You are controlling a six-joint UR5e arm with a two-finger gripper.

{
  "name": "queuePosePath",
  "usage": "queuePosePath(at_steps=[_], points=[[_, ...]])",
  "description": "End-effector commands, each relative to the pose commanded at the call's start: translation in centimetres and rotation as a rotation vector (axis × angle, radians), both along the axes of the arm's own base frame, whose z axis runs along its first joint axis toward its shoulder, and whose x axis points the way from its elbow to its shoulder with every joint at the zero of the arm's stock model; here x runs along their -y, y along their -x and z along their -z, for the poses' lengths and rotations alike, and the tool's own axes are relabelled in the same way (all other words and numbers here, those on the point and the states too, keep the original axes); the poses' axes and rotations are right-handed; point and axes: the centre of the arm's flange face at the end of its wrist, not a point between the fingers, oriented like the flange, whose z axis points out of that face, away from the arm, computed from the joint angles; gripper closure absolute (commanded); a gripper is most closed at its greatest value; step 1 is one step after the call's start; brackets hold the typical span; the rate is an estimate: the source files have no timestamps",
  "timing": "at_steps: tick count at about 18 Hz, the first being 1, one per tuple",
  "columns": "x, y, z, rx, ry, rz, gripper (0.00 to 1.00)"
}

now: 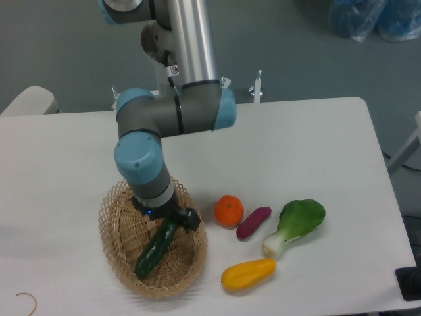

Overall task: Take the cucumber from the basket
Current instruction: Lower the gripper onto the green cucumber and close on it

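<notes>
Nearest you, at the table's front edge, a thin curl of wire or cord (26, 299) lies on the left and a yellow squash-like piece (248, 274) on the right; just behind these sits the basket (112, 224), and in it the cucumber (156, 248), lying on the weave with its long axis running diagonally, low end toward the front left, high end toward the back right; that upper end is where your attention belongs, because the gripper (172, 222) hangs right over it, so the cucumber stretches away from the gripper down and to the left, toward you; in my judgement you would want the fingers to straddle the short width, across that diagonal, not along it; whether the jaws are spread or closed I cannot tell, since the wrist and dark finger bodies overlap the cucumber's top end and hide the gap; nor can you see whether anything is touching the cucumber there, or how far above the basket floor the tips are; the basket's back rim is partly covered by the arm as well; to the right, well apart from the basket, lie an orange (229, 210), a purple piece (253, 222) and the bok choy (297, 226).
</notes>
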Motion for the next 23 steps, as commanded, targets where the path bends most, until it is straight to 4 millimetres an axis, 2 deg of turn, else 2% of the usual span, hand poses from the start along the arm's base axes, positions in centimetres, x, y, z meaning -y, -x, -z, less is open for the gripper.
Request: queuePosePath(at_steps=[3, 7, 13, 14, 15, 17, 21, 23], points=[[-0.4, -0.6, 0.3, -0.003, -0.006, 0.003, 0.00], [-1.0, -0.7, 1.7, -0.007, -0.013, 0.009, 0.00], [-1.4, -0.6, 2.0, -0.013, -0.017, 0.021, 0.00], [-1.5, -0.7, 2.1, -0.013, -0.017, 0.026, 0.03], [-1.5, -0.7, 2.0, -0.014, -0.018, 0.026, 0.17], [-1.6, -0.7, 2.4, -0.010, -0.013, 0.026, 0.31], [-1.7, -0.7, 2.3, -0.012, -0.015, 0.027, 0.49], [-1.9, -0.6, 2.1, -0.014, -0.019, 0.029, 0.63]])
